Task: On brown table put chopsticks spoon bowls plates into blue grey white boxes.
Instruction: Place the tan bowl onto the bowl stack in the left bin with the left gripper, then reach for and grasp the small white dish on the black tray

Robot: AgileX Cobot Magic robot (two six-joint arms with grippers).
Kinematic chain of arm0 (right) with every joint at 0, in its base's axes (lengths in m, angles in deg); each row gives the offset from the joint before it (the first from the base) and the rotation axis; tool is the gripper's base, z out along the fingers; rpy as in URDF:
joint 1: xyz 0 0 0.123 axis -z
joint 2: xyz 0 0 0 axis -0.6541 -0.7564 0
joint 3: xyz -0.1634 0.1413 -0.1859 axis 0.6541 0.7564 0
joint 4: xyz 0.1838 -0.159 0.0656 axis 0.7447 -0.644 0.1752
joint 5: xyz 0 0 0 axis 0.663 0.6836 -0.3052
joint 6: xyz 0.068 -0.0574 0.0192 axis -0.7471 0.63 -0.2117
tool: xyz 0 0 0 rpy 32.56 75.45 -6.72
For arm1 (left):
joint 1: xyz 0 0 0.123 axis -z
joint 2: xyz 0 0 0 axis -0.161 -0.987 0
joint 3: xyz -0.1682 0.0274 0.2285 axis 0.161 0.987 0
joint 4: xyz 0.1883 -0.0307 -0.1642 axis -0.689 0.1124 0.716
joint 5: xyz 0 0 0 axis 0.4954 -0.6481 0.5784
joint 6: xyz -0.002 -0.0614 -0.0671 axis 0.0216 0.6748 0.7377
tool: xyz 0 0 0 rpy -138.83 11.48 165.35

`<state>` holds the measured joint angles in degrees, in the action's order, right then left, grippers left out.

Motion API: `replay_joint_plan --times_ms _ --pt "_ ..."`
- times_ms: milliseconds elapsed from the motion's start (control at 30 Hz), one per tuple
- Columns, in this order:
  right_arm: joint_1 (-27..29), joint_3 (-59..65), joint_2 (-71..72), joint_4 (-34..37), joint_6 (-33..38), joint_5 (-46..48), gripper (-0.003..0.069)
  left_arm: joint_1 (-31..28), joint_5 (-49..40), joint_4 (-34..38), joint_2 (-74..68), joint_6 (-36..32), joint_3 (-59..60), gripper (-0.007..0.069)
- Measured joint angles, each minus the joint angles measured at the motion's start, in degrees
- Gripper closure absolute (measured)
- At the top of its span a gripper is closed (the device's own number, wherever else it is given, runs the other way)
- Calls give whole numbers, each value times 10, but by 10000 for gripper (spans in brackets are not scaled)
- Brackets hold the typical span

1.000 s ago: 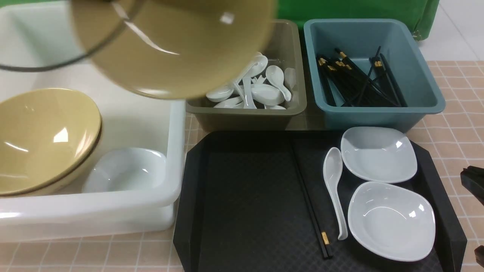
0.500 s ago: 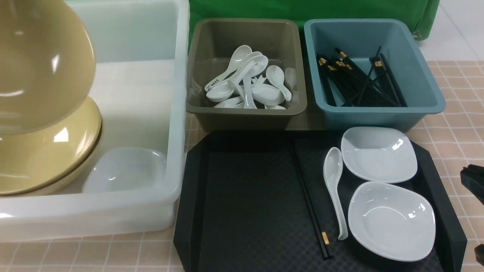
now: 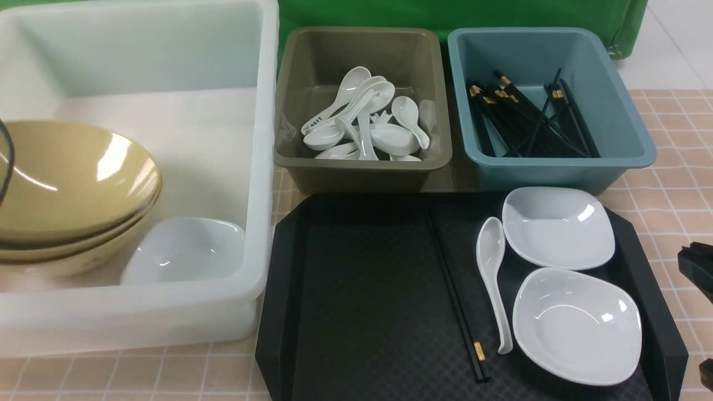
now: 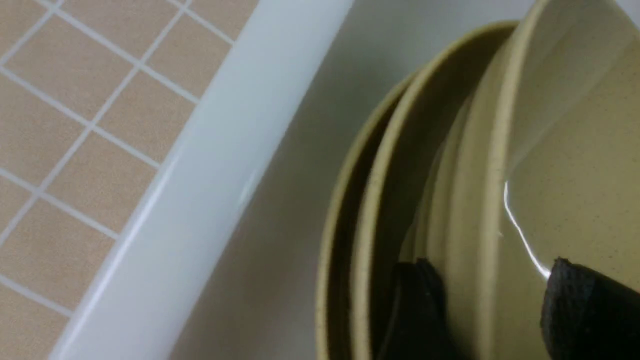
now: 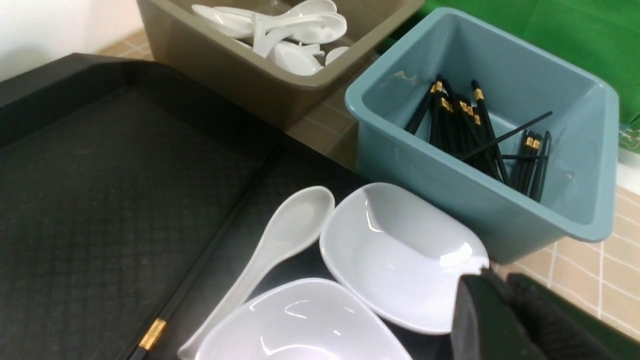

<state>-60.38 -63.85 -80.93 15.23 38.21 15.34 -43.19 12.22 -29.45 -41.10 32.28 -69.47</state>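
Three mustard-tan bowls (image 3: 72,172) lie nested in the white tub (image 3: 262,167), with a white plate (image 3: 184,250) beside them. My left gripper (image 4: 489,265) is open, one finger outside and one inside the rim of the top bowl (image 4: 575,150). On the black tray lie a pair of chopsticks (image 3: 454,295), a spoon (image 3: 493,267) and two plates (image 3: 557,225) (image 3: 576,326). My right gripper (image 5: 495,277) is shut and empty, hovering by the far plate's corner at the tray's right edge (image 3: 693,262).
The olive-grey bin (image 3: 362,172) holds several white spoons. The teal-blue bin (image 3: 557,172) holds several black chopsticks. The black octagonal tray (image 3: 362,289) sits in front of both bins on the tiled brown table (image 3: 668,139). A green cloth hangs behind.
The left arm swung a tan bowl leftward from in front of the grey bin and set it down on the stack in the white tub, and its jaws have opened. The right gripper stayed put.
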Motion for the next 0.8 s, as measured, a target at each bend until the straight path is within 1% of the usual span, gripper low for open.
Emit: replay_joint_plan --times_ms 33,133,167,200,267,400,467,500,700,733,767,800 --pt "0 0 0 0 -3 0 564 0 -4 -1 3 2 -1 242" --pt "0 0 0 0 -4 0 561 0 -19 -8 18 12 -14 125" --pt "0 0 0 0 -4 0 561 0 -20 -9 19 13 -15 125" --pt "0 0 0 0 -4 0 560 0 -28 -14 38 26 -29 84" --pt "0 0 0 0 -5 0 559 0 -34 -15 60 27 -44 69" --pt "0 0 0 0 -9 0 557 0 -34 -10 106 29 -67 82" --pt "0 0 0 0 -9 0 556 0 -34 -7 119 29 -68 114" --pt "0 0 0 0 -9 0 556 0 -34 -6 119 29 -68 118" --pt "0 0 0 0 -29 0 556 0 -36 19 94 28 -30 359" --pt "0 0 0 0 -36 0 555 0 -33 25 87 25 -21 392" --pt "0 0 0 0 -36 0 555 0 -33 26 85 24 -16 408" --pt "0 0 0 0 -50 0 554 0 -24 33 69 20 2 465"
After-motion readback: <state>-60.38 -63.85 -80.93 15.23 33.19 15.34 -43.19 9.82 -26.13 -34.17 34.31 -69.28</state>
